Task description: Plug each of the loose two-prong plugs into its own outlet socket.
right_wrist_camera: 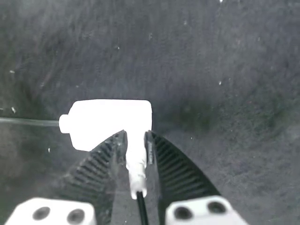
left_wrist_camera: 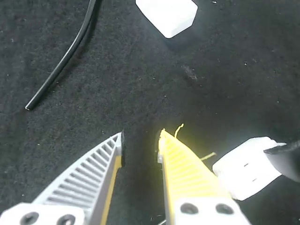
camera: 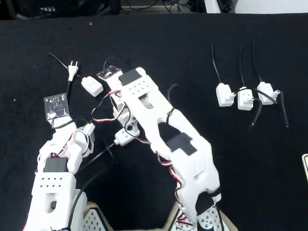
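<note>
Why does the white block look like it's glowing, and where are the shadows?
Right wrist view: strong light washes the white block and the plug in the jaws to flat white. Left wrist view: the yellow jaw shines brightly. High view: the sockets glow against the black table, with hardly any shadows.

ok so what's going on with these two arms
The right gripper is shut on a white plug, pressing it at a white outlet socket on the black table. I cannot tell if it is fully in. The left gripper is open and empty. A loose two-prong plug lies unplugged.
</note>
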Motion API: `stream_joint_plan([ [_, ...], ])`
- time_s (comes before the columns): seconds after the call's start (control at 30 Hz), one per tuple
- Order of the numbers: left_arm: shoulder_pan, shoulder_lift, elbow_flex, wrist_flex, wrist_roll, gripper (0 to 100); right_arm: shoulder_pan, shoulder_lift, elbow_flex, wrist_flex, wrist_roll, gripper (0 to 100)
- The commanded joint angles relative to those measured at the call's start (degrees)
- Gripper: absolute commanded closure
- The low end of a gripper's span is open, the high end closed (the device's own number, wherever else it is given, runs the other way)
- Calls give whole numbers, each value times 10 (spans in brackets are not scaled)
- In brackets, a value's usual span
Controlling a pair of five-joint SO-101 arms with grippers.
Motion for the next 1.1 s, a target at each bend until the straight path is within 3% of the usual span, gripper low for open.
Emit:
stream_joint_plan([
  [0.0,-6,-10,-10,-9,11,866,-3,-80,25,-7,-3,988],
  [0.1,-42,-10,-13,-11,34,866,-4,-121,37,-6,29,951],
  [0.3,-106,-10,-25,-9,70,866,-3,-142,35,-6,123,698],
  [0.53,-132,-10,-29,-14,70,866,-11,-156,28,-8,261,692],
  [0.87,-210,-10,-34,-36,104,866,-34,-159,116,14,680,691],
  [1.07,-210,-10,-34,-36,104,866,-43,-144,218,-102,702,691],
])
